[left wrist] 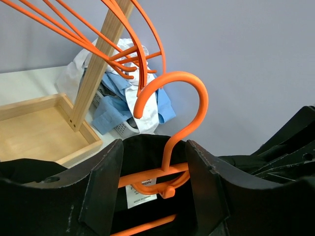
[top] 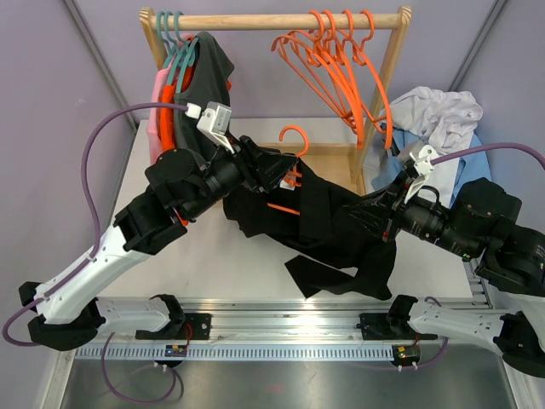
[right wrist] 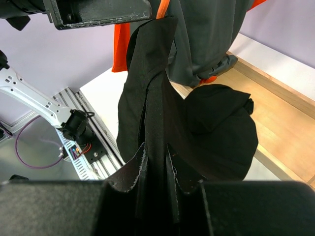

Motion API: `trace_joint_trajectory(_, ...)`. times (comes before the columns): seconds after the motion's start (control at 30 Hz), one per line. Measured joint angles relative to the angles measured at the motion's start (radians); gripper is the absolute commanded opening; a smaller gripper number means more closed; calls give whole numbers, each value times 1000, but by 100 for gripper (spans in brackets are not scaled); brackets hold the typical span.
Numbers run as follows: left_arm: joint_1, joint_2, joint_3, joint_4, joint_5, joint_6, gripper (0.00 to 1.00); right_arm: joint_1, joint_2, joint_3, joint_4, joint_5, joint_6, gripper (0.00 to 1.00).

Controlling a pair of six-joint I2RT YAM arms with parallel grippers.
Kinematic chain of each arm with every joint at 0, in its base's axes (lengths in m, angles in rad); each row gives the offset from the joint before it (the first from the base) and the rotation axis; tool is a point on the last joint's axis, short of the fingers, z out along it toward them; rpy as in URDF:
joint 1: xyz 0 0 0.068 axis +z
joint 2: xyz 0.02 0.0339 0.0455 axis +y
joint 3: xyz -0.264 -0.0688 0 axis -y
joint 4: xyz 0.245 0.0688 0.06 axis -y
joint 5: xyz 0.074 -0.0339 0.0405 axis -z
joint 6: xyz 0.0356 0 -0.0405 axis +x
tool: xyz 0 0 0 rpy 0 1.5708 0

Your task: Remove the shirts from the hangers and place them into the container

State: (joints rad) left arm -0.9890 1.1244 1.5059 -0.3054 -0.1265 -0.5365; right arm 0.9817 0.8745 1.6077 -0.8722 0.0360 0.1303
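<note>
Well, on the left end of the wooden rack (top: pixel 281 20), teal plastic hangers (top: pixel 170 38) carry a pink shirt (top: pixel 157 102), an orange shirt (top: pixel 174 123) and a dark grey shirt (top: pixel 213 72). We think they hang there because their turn has not come.

Next is the left arm (top: pixel 170 200). Its jaws stand open, one on each side of the thin neck of a bright orange plastic hanger (left wrist: pixel 174 75), and we see a gap on both sides. We think that is a good spot, because a squeeze there would hold the hanger firm. The hanger sits in the neck hole of a soft black shirt (top: pixel 328 221), off the rack and over the white desk (top: pixel 213 264).

The black shirt stretches across to the right arm (top: pixel 460 221). Its jaws are clenched on a fold of the cloth. We guess the plan is for each arm to hold one end, so the shirt can slip off the hanger.

Further right, a bunch of empty orange hangers (top: pixel 336 64) hangs on the rail.

Last, at the far right, the white container (left wrist: pixel 124 129) stands just beside the rack. A white shirt (top: pixel 438 115) and a light blue shirt (left wrist: pixel 110 115) are piled in it. The black shirt is not in it yet.
</note>
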Motion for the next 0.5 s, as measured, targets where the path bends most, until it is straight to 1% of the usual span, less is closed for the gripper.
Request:
trace_joint_trajectory(0.23,0,12,-14,24,33,-35,52,0,0,0,0,0,0,0)
trace_joint_trajectory(0.33,0,14,-27,37,47,-47,47,0,1,0,2,0,0,0)
trace_joint_trajectory(0.43,0,24,-28,48,60,-59,34,0,1,0,8,0,0,0)
trace_joint_trajectory(0.47,0,28,-29,53,65,-64,25,0,1,0,10,0,0,0)
trace_joint_trajectory(0.5,0,32,-29,61,71,-68,21,0,2,-1,13,0,0,0)
